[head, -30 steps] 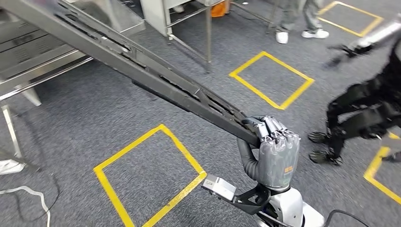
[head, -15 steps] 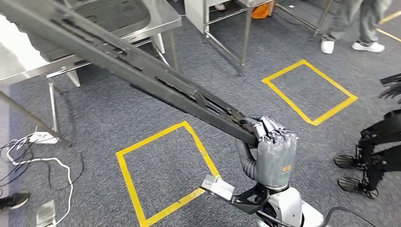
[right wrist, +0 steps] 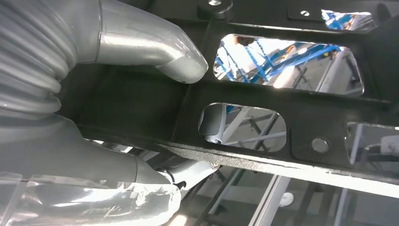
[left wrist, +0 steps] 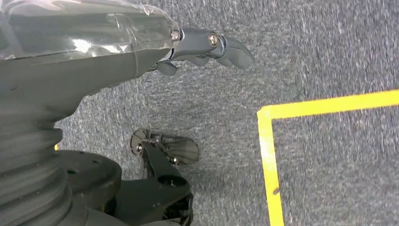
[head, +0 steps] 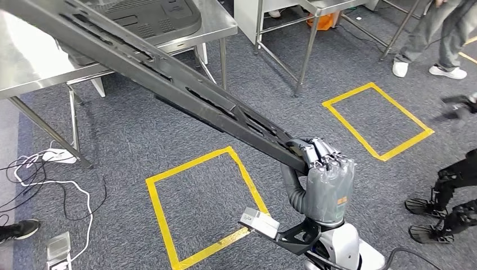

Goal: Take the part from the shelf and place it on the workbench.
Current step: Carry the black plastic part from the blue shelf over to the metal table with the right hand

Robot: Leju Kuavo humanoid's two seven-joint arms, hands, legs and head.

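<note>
The right hand point(head: 325, 179) grips one end of the long black part point(head: 169, 84), which slants up over the steel bench point(head: 34, 62); the left hand point(left wrist: 117, 52) hangs with fingers open, holding nothing; a person point(head: 433, 39) stands nearby

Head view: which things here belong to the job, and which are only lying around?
For the job: long black part, right hand gripping its end, steel workbench.

Lying around: yellow floor squares, white cables, a person's feet.
</note>
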